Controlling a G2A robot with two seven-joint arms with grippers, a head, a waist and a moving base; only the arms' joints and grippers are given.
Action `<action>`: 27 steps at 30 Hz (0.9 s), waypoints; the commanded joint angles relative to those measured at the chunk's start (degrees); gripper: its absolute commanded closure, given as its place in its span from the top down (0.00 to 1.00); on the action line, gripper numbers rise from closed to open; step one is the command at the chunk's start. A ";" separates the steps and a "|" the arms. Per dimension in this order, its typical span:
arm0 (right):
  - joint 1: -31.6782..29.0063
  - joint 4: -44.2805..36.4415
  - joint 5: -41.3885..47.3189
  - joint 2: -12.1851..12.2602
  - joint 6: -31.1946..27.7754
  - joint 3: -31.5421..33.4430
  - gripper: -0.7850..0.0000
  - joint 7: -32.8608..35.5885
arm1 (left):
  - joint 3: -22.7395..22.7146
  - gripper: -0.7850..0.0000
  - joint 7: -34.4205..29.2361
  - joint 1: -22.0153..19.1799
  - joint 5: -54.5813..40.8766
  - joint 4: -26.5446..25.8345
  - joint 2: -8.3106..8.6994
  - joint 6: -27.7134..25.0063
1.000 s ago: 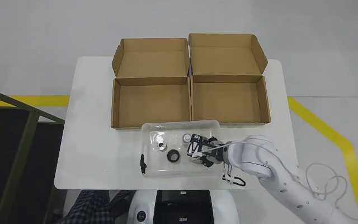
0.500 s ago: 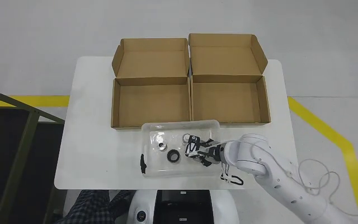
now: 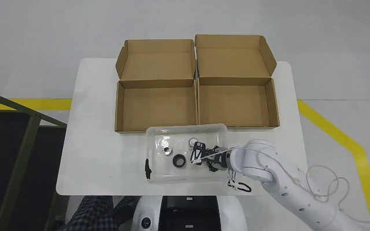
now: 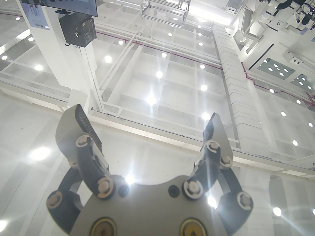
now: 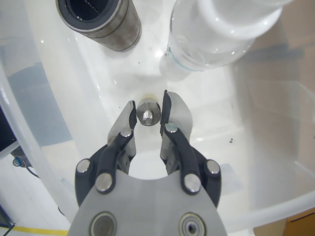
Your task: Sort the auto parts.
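Two pincers, one engaged: the right pincer (image 5: 148,109) is closing on a small metal stud (image 5: 148,118) inside the clear tub (image 3: 173,130).
Both ribbed pads stand at opposite sides of the stud, which rests on the tub floor. Farther along the same tub are a bearing sleeve (image 5: 98,13) with a dark bore, standing on end, and a clear bulb-shaped part (image 5: 209,25) with a white collar, near the stud but apart from it. The tub sits at the near edge of the white worktop (image 3: 98,150). Behind it, side by side, stand the left-hand cardboard box (image 3: 156,107) and the right-hand cardboard box (image 3: 234,104), lids folded back. The left pincer (image 4: 145,114) points up at the ceiling (image 4: 172,69), spread wide, gripping nothing.
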 commanded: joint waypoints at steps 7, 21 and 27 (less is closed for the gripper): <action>-1.16 -2.67 -0.55 0.36 -0.11 1.26 0.00 0.33 | 0.00 1.00 0.00 0.00 0.00 0.00 0.00 0.00; -7.43 -11.94 -2.78 2.41 1.22 9.55 0.00 -1.19 | 0.00 1.00 0.00 0.00 0.00 0.00 0.00 0.00; -12.10 -16.54 -1.61 3.75 -1.07 16.27 0.00 -4.63 | 0.00 1.00 0.00 0.00 0.00 0.00 0.00 0.00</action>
